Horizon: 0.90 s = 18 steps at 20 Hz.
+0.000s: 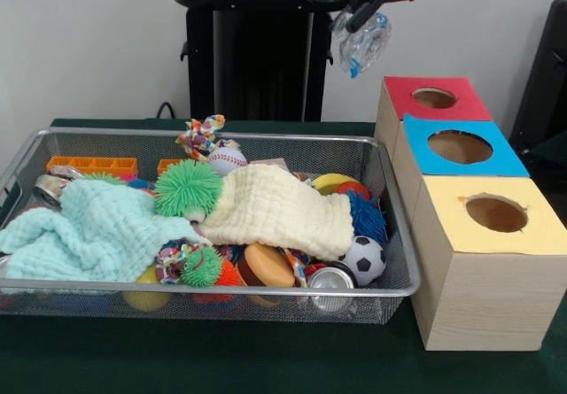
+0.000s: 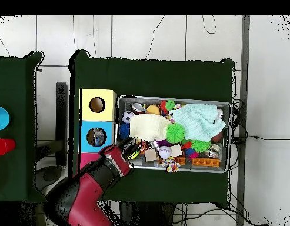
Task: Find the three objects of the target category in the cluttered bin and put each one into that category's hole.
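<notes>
The wire mesh bin (image 1: 213,288) sits on the green table, full of clutter. My gripper (image 1: 363,11) is at the top of the front view, high above the bin's far right corner and left of the boxes. It is shut on a clear wrinkly plastic bottle (image 1: 361,47) with bluish bits that hangs below it. The blue-panelled hole (image 1: 459,146) is the middle one of three boxes right of the bin. In the overhead view the arm reaches to my gripper (image 2: 128,150) by the bin (image 2: 173,98), close to the blue hole (image 2: 97,137). No other bottle shows in the bin.
A red-panelled hole (image 1: 434,97) lies behind the blue one and a yellow-panelled hole (image 1: 496,212) in front. The bin holds a mint cloth (image 1: 89,230), a cream cloth (image 1: 275,208), a green spiky ball (image 1: 188,189), a baseball (image 1: 228,158), a toy football (image 1: 363,257) and a silver can (image 1: 330,277).
</notes>
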Each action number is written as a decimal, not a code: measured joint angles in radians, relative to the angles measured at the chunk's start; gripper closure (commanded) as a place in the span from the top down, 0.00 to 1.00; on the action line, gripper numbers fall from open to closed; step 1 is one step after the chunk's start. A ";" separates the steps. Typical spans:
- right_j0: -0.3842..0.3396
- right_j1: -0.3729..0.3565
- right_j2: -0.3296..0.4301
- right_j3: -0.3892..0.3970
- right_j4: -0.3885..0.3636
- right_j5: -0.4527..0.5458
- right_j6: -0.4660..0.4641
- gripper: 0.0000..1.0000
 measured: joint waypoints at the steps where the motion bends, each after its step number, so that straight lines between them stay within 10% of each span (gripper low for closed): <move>1: 0.000 0.000 0.004 0.000 0.002 0.000 0.000 0.00; 18: 0.001 0.001 0.168 -0.021 0.304 -0.001 0.000 0.00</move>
